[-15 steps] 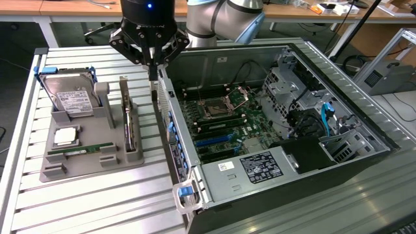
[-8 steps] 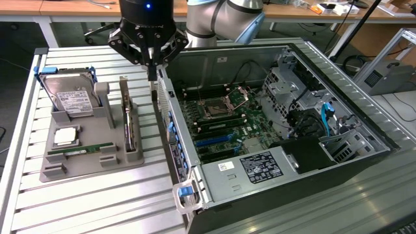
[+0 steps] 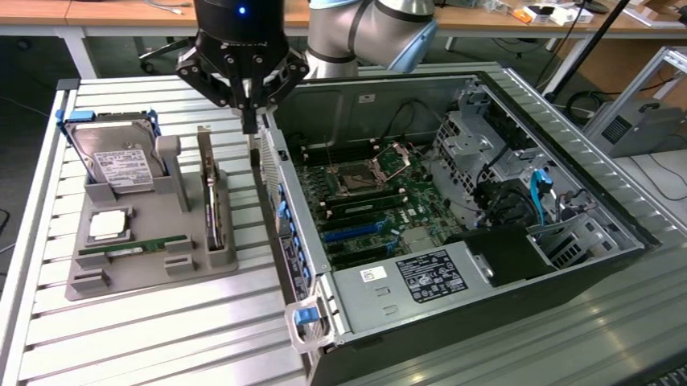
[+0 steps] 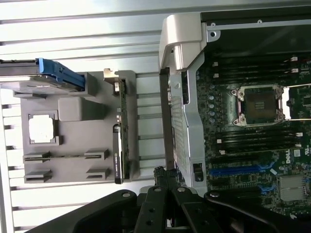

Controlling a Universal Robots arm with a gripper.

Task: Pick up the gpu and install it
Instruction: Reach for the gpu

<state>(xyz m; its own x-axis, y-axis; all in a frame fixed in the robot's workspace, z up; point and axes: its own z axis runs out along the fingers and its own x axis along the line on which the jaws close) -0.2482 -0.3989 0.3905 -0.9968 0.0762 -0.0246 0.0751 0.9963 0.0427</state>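
Gripper (image 3: 250, 127) shut, empty, over case (image 3: 281, 173) wall. Gpu (image 3: 211, 193) on edge in tray (image 3: 140, 245), beside and below gripper, apart.
Wrist view: gripper (image 4: 165, 177) shut above case rim; gpu (image 4: 121, 131) near, off to tray side.
Advice: open jaws, centre over card's top edge, descend straight.

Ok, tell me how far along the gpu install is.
Done: nothing yet. The gpu stands edge-on in the grey tray, untouched. In hand: the gripper hangs shut and empty between the tray and the open computer case, close to the case's edge. Left: both the pick-up and the install; the blue slots on the motherboard carry no card.
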